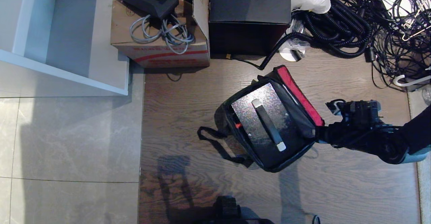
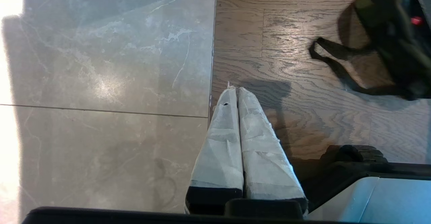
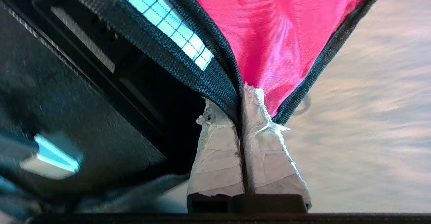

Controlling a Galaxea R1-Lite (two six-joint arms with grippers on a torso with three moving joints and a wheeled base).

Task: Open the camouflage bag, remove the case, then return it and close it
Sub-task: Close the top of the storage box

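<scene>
my right gripper point(image 3: 240, 99) pointing down at camouflage bag point(image 1: 269, 123), clamped on lid edge | left gripper point(image 2: 235, 92) fingers together | head and right wrist views: case point(image 1: 259, 116) inside

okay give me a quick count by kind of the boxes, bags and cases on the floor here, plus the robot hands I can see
Boxes: 2, the cardboard box and the black box
Bags: 1, the camouflage bag
Cases: 1, the case inside it
Hands: 2, left hand, right hand
Total: 6
</scene>
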